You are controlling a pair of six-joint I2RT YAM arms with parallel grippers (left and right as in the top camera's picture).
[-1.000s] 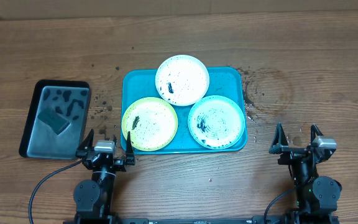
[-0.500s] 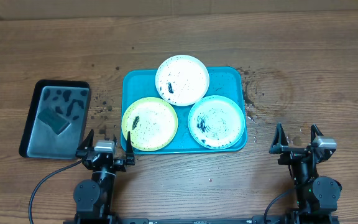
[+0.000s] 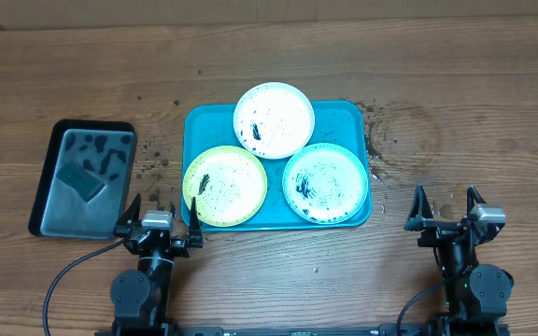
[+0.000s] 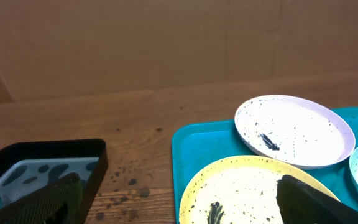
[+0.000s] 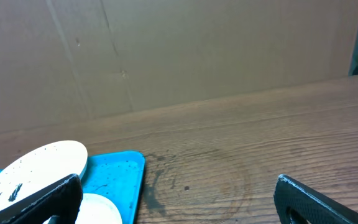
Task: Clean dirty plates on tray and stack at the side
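Observation:
The turquoise tray (image 3: 344,117) lies mid-table with three grime-speckled plates on it. The white plate (image 3: 274,119) is at the back, the lime-green plate (image 3: 225,186) front left, the light blue plate (image 3: 325,182) front right. My left gripper (image 3: 162,217) is open and empty near the table's front edge, just before the tray's front left corner. In the left wrist view the green plate (image 4: 253,190) and white plate (image 4: 294,130) lie ahead. My right gripper (image 3: 448,210) is open and empty, to the right of the tray (image 5: 114,174).
A black tray (image 3: 49,201) holding a dark sponge (image 3: 80,181) and dark patches of liquid stands at the left; it also shows in the left wrist view (image 4: 42,165). Black specks and stains mark the wood (image 3: 152,159) beside both tray sides. A cardboard wall stands behind the table.

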